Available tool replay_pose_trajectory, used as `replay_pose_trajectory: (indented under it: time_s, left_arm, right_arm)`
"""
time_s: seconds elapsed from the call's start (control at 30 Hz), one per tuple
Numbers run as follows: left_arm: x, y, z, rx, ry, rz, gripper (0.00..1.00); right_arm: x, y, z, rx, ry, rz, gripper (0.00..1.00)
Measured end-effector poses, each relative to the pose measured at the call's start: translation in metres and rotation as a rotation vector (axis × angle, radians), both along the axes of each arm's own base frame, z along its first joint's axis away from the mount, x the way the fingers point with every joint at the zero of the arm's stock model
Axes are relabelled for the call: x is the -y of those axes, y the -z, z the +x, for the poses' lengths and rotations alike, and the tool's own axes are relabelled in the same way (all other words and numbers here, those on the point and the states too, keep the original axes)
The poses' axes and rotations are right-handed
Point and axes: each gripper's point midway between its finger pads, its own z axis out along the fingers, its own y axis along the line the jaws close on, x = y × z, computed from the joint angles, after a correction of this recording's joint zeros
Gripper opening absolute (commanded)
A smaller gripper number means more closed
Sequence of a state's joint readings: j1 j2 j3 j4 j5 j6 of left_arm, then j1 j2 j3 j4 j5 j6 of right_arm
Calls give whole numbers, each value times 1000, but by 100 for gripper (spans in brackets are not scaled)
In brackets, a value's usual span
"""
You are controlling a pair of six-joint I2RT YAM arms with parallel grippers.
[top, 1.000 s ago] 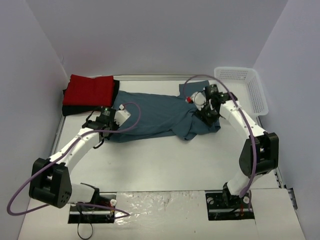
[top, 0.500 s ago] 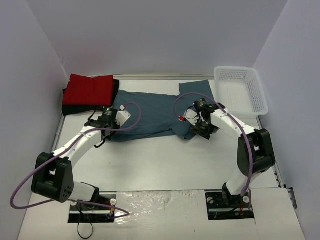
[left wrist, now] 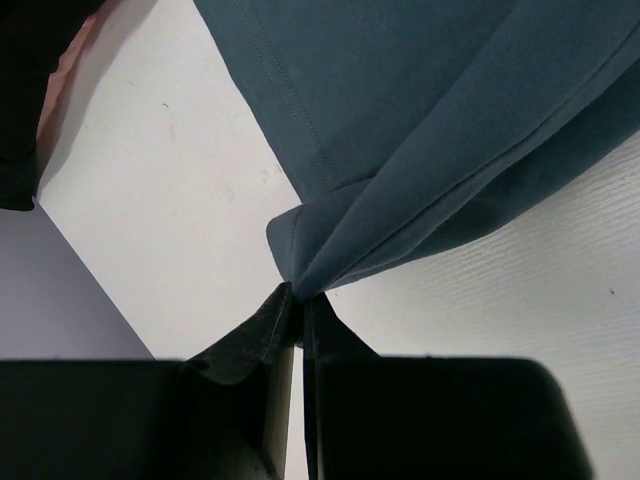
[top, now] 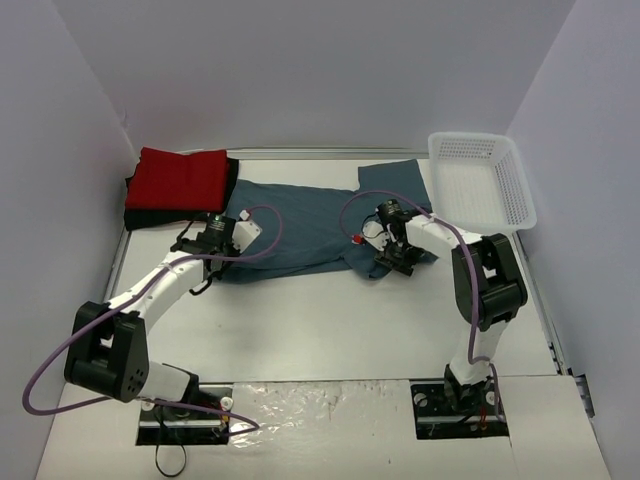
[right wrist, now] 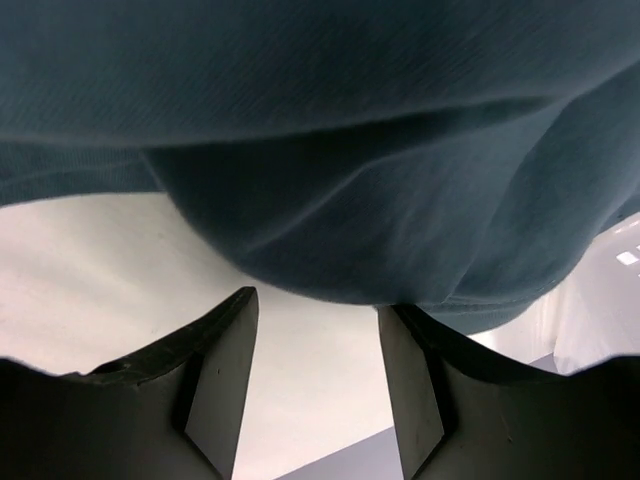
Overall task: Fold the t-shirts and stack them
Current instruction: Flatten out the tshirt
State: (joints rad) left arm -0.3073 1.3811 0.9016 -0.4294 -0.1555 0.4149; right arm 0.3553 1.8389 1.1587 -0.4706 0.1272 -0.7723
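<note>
Teal t-shirt (top: 300, 225) lies spread on the table (top: 330, 320); I judge the fold is just starting.
My left gripper (left wrist: 296, 300) is clamped tight on its hem corner. My right gripper (right wrist: 315, 305) stands half-open at the bunched right edge, gripping nothing. Next I need to close it there.

Teal shirt (top: 300, 225), red shirt (top: 180, 178), white basket (top: 480, 192)
</note>
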Motion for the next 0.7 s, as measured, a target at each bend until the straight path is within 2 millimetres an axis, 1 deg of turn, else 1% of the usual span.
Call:
replay_pose_trajectory:
  time_s: [0.17, 0.27, 0.3, 0.33, 0.37, 0.4, 0.53, 0.7]
  left_arm:
    - [0, 2, 0, -3, 0, 2, 3]
    - [0, 3, 1, -6, -1, 2, 2]
    - [0, 4, 1, -6, 0, 3, 2]
    - [0, 4, 1, -7, 0, 3, 2]
    - [0, 4, 1, -7, 0, 3, 2]
    - [0, 4, 1, -8, 0, 3, 2]
    - [0, 5, 0, -9, 0, 3, 2]
    - [0, 6, -1, -13, 0, 5, 2]
  right_arm:
    - [-3, -2, 10, 32, 1, 5, 45]
    - [-4, -4, 15, 47, 2, 8, 39]
    - [-4, -3, 16, 49, 3, 6, 30]
    - [-4, -2, 17, 51, 2, 4, 25]
    - [-4, -1, 18, 51, 3, 3, 16]
    - [-4, 0, 18, 48, 4, 1, 0]
    - [-4, 3, 17, 44, 11, 1, 0]
    - [-2, 0, 18, 54, 17, -7, 0]
